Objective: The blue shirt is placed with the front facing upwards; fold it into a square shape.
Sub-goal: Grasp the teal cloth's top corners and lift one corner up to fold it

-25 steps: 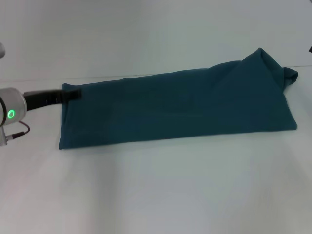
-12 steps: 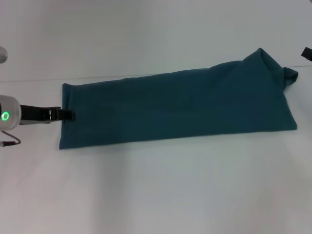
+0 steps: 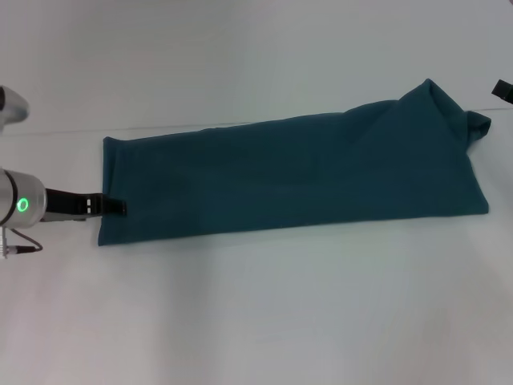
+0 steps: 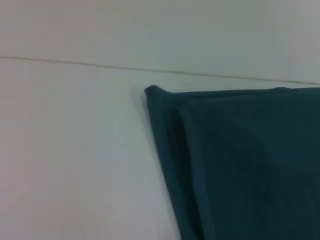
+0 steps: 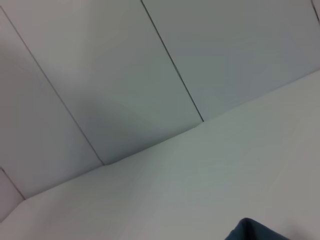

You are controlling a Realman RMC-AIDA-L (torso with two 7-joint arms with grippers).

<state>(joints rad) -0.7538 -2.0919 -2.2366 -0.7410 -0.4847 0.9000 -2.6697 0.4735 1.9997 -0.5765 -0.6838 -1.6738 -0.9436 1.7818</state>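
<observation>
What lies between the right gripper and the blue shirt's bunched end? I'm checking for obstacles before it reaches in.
Nothing: in the head view only bare white table separates the right gripper from the blue shirt.

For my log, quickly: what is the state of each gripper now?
Left gripper: at the shirt's left edge, state cannot be told.
Right gripper: just visible at the far right, state cannot be told.

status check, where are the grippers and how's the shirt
Left gripper at shirt's left edge, near corner. Right gripper barely in view past the far right end. Shirt folded into a long strip, not yet square. Nothing in the way.
</observation>
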